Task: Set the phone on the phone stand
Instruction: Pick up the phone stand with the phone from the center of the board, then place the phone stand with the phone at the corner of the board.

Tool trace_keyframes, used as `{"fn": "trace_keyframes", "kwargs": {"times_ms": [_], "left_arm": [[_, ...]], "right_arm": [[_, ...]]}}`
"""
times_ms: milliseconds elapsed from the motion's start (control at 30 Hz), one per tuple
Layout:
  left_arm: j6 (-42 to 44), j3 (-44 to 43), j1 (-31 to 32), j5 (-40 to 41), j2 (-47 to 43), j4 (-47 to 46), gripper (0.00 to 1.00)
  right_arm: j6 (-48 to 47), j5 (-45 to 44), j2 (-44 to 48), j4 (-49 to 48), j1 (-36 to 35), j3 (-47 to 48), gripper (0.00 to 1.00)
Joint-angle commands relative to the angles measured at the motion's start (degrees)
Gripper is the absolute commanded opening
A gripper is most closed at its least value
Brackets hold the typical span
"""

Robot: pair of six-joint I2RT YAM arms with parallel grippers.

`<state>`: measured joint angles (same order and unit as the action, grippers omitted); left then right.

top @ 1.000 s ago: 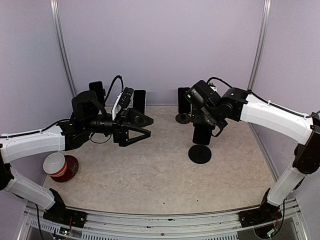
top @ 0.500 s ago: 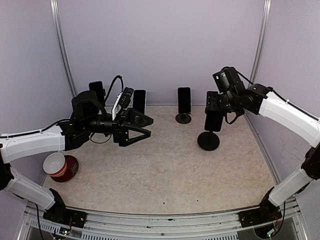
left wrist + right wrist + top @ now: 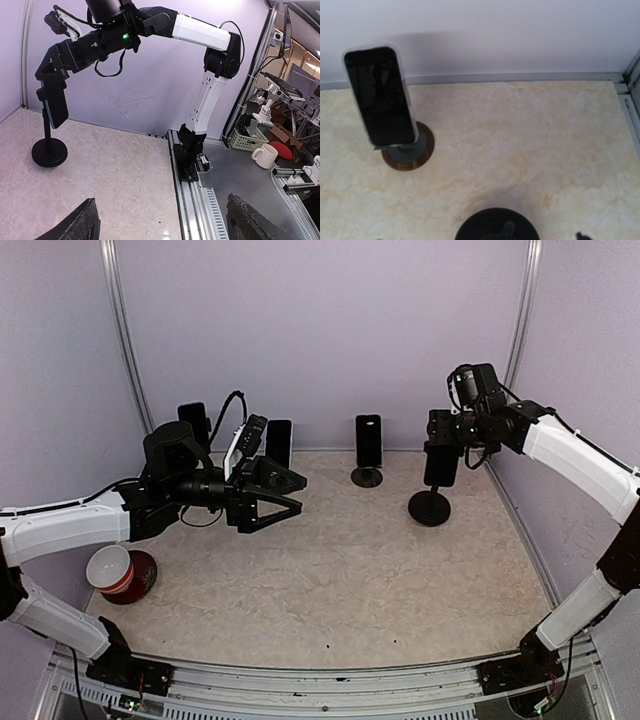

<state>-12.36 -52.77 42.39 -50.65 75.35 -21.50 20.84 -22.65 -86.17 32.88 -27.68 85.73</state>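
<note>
Item: phone [image 3: 437, 470], dark, upright, at 2 o'clock on the surface [image 3: 330, 570]. Its upper part is clamped in the right gripper [image 3: 441, 443], which sits at the phone's 12 o'clock. Phone stand [image 3: 429, 508]: black round base and post directly beneath, at the phone's 6 o'clock; whether they are seated together cannot be told. Handling: probably best kept plumb over the post and released only once settled. Left gripper [image 3: 297, 495]: jaws apart, empty, at 9 o'clock.

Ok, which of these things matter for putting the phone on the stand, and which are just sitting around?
Job: right gripper, the phone it grips, the black stand under that phone.

Lying about: phone on the back stand, another phone at back left, red and white cup, open left gripper.
</note>
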Motion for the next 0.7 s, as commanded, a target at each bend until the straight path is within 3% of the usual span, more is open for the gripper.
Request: {"fn": "trace_keyframes", "kwargs": {"times_ms": [0,333,667], "left_arm": [[0.7,-0.6,-0.5,-0.6,-1.3,-1.5,0.85],[0.8,-0.7,-0.6,-0.7,-1.4,-1.3,0.85],[0.7,-0.7,-0.9,-0.8,-1.5,-1.4,0.85]], "right_arm": [[-3.2,3.2,-2.3,-8.2,2.6,5.9,0.55],[-6.6,12.6,-10.6,-9.5,10.2,14.8,0.54],[-9.2,16.1,-17.9,-10.3,15.0,22.6,0.53]]}}
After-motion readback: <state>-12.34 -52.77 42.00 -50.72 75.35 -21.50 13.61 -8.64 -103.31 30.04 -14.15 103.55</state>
